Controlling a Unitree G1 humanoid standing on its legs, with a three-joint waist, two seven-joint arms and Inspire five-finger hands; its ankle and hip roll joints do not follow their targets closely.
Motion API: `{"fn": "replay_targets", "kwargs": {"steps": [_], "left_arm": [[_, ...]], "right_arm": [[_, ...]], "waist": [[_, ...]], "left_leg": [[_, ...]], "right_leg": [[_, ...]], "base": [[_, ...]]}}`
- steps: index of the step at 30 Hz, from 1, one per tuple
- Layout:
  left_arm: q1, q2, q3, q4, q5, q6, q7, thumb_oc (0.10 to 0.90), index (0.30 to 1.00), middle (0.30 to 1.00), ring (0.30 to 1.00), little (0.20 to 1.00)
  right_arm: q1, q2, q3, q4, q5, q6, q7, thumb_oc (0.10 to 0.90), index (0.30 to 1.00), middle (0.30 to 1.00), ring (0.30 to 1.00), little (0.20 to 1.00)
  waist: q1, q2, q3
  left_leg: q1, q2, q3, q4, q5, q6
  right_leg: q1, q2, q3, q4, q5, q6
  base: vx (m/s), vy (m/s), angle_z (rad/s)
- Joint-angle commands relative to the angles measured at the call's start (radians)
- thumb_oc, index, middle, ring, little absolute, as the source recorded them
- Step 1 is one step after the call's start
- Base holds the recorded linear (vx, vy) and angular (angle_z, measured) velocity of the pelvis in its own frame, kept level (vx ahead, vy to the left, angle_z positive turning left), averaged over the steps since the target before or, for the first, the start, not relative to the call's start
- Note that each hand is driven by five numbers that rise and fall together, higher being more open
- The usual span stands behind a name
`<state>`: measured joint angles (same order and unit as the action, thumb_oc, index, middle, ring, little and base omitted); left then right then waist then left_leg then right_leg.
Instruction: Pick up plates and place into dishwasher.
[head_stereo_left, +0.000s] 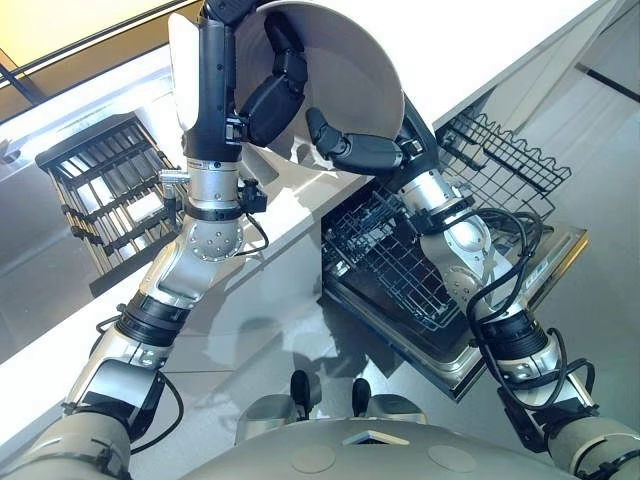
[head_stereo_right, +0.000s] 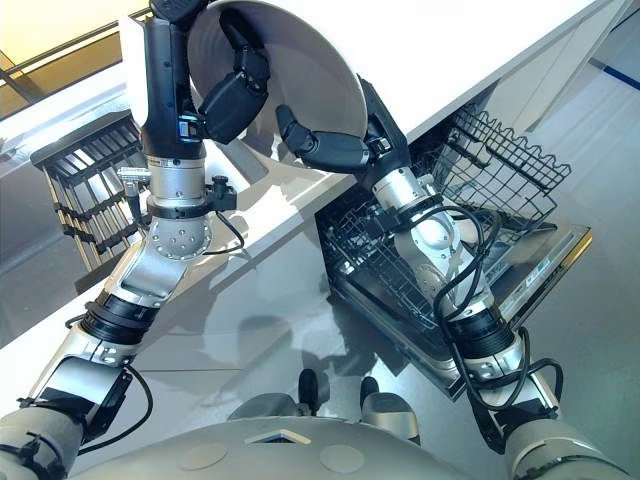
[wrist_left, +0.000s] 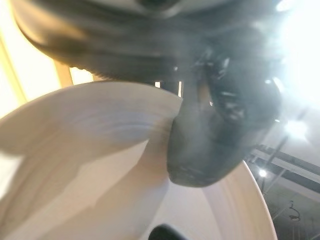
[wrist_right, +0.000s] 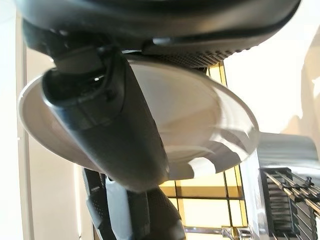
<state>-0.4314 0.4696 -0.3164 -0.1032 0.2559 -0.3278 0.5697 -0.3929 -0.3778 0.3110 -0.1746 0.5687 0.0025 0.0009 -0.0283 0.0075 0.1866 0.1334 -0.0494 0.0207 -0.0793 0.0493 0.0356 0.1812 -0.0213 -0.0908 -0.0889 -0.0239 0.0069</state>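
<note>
A large white plate (head_stereo_left: 350, 70) is held tilted, high over the white counter edge, its hollow face towards me. My left hand (head_stereo_left: 275, 95) grips the plate's left rim, thumb (wrist_left: 210, 145) lying across the inner face and fingers behind it. From the right, my right hand (head_stereo_left: 350, 148) is closing on the lower rim, its thumb (wrist_right: 110, 135) over the plate (wrist_right: 200, 115). Below and to the right the dishwasher stands open, with its lower wire rack (head_stereo_left: 390, 260) pulled out over the door (head_stereo_left: 545, 265).
An upper wire rack (head_stereo_left: 505, 160) juts out under the counter (head_stereo_left: 480, 50) at the right. A dark slatted dish rack (head_stereo_left: 110, 195) sits in the sink at the left. Grey floor lies between me and the dishwasher.
</note>
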Motion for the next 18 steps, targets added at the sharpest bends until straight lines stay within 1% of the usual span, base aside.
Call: {"fn": "replay_targets", "kwargs": {"steps": [1,3,4,5,6,7,8,10,11,13,15,17,18], "left_arm": [[0.014,-0.044,-0.019,0.056,-0.126,-0.044,-0.095,0.1,0.3,0.3,0.3,0.2],[0.057,-0.057,-0.012,0.066,-0.201,-0.024,-0.182,0.1,0.3,0.3,0.3,0.2],[0.081,-0.062,-0.007,0.074,-0.252,-0.007,-0.242,0.133,0.328,0.328,0.328,0.233],[0.099,-0.066,-0.005,0.083,-0.289,0.007,-0.29,0.259,0.436,0.436,0.436,0.359],[0.111,-0.068,-0.003,0.088,-0.323,0.02,-0.327,0.405,0.561,0.561,0.561,0.505],[0.133,-0.072,0.002,0.092,-0.36,0.038,-0.382,0.438,0.589,0.589,0.589,0.538],[0.161,-0.078,0.007,0.1,-0.433,0.094,-0.471,0.8,0.9,0.9,0.9,0.9],[0.197,-0.082,0.013,0.121,-0.517,0.156,-0.581,0.8,0.9,0.9,0.9,0.9],[0.217,-0.082,0.016,0.128,-0.581,0.193,-0.632,0.8,0.9,0.9,0.9,0.9],[0.236,-0.081,0.033,0.136,-0.639,0.218,-0.674,0.8,0.9,0.9,0.9,0.9],[0.26,-0.074,0.076,0.144,-0.735,0.24,-0.703,0.8,0.9,0.9,0.9,0.9],[0.273,-0.07,0.109,0.143,-0.749,0.238,-0.702,0.8,0.9,0.9,0.9,0.9],[0.286,-0.06,0.148,0.137,-0.776,0.236,-0.695,0.8,0.9,0.9,0.9,0.9]], "right_arm": [[-0.007,0.068,-0.032,-0.066,0.01,-0.14,-0.002,0.1,0.3,0.3,0.3,0.2],[0.014,0.066,-0.057,-0.072,-0.003,-0.168,-0.024,0.1,0.3,0.3,0.3,0.2],[0.026,0.062,-0.074,-0.076,-0.003,-0.181,-0.035,0.1,0.3,0.3,0.3,0.2],[0.033,0.058,-0.088,-0.078,-0.005,-0.198,-0.05,0.1,0.3,0.3,0.3,0.2],[0.037,0.056,-0.098,-0.079,-0.006,-0.206,-0.061,0.1,0.3,0.3,0.3,0.2],[0.042,0.05,-0.116,-0.082,-0.012,-0.219,-0.076,0.1,0.3,0.3,0.3,0.2],[0.047,0.041,-0.143,-0.087,-0.017,-0.235,-0.102,0.1,0.3,0.3,0.3,0.2],[0.048,0.022,-0.183,-0.088,-0.028,-0.258,-0.144,0.1,0.3,0.3,0.3,0.2],[0.043,0.006,-0.212,-0.09,-0.038,-0.274,-0.185,0.1,0.3,0.3,0.3,0.2],[0.035,-0.012,-0.245,-0.081,-0.051,-0.293,-0.227,0.1,0.3,0.3,0.3,0.2],[0.03,-0.04,-0.305,-0.058,-0.109,-0.328,-0.308,0.1,0.3,0.3,0.3,0.2],[0.036,-0.055,-0.339,-0.041,-0.131,-0.343,-0.338,0.1,0.3,0.3,0.3,0.2],[0.05,-0.07,-0.376,-0.017,-0.157,-0.357,-0.371,0.1,0.3,0.3,0.3,0.2]], "waist": [[0.014,0.009,-0.152],[0.018,0.01,-0.149],[0.019,0.011,-0.148],[0.021,0.012,-0.147],[0.022,0.013,-0.147],[0.024,0.014,-0.146],[0.026,0.015,-0.144],[0.029,0.019,-0.14],[0.031,0.021,-0.139],[0.034,0.023,-0.138],[0.039,0.026,-0.139],[0.041,0.028,-0.139],[0.044,0.029,-0.139]], "left_leg": [[-0.008,0.008,0.002,0.043,-0.123,-0.021],[-0.006,0.008,0.001,0.041,-0.122,-0.019],[-0.005,0.009,0.001,0.042,-0.123,-0.019],[-0.005,0.008,0.001,0.042,-0.124,-0.019],[-0.006,0.008,0.0,0.043,-0.124,-0.019],[-0.006,0.008,0.001,0.044,-0.125,-0.018],[-0.007,0.008,0.0,0.046,-0.125,-0.018],[-0.006,0.007,-0.001,0.048,-0.126,-0.016],[-0.005,0.007,-0.002,0.047,-0.127,-0.015],[-0.004,0.006,-0.004,0.045,-0.127,-0.016],[-0.004,0.004,-0.008,0.042,-0.126,-0.015],[-0.004,0.002,-0.011,0.04,-0.126,-0.015],[-0.004,0.001,-0.013,0.038,-0.124,-0.015]], "right_leg": [[-0.076,0.061,-0.03,0.111,-0.102,0.023],[-0.074,0.06,-0.034,0.111,-0.102,0.024],[-0.074,0.06,-0.035,0.111,-0.102,0.024],[-0.074,0.06,-0.035,0.11,-0.102,0.025],[-0.074,0.059,-0.035,0.11,-0.101,0.026],[-0.074,0.059,-0.036,0.109,-0.1,0.026],[-0.074,0.058,-0.038,0.109,-0.099,0.026],[-0.073,0.056,-0.04,0.107,-0.097,0.027],[-0.072,0.054,-0.042,0.104,-0.095,0.028],[-0.071,0.052,-0.045,0.101,-0.093,0.029],[-0.07,0.049,-0.05,0.098,-0.092,0.03],[-0.07,0.047,-0.053,0.096,-0.093,0.03],[-0.069,0.045,-0.057,0.096,-0.093,0.031]], "base": [[0.0,0.0,0.0],[0.0,0.0,0.0],[0.03,0.002,0.02],[0.0,0.0,0.0],[0.0,0.0,0.0],[0.03,-0.002,0.0],[0.04,0.0,0.0],[0.04,0.002,0.0],[0.04,0.001,0.01],[0.05,0.001,0.01],[0.06,0.005,0.02],[0.05,0.011,0.02],[0.07,0.019,0.05]]}}
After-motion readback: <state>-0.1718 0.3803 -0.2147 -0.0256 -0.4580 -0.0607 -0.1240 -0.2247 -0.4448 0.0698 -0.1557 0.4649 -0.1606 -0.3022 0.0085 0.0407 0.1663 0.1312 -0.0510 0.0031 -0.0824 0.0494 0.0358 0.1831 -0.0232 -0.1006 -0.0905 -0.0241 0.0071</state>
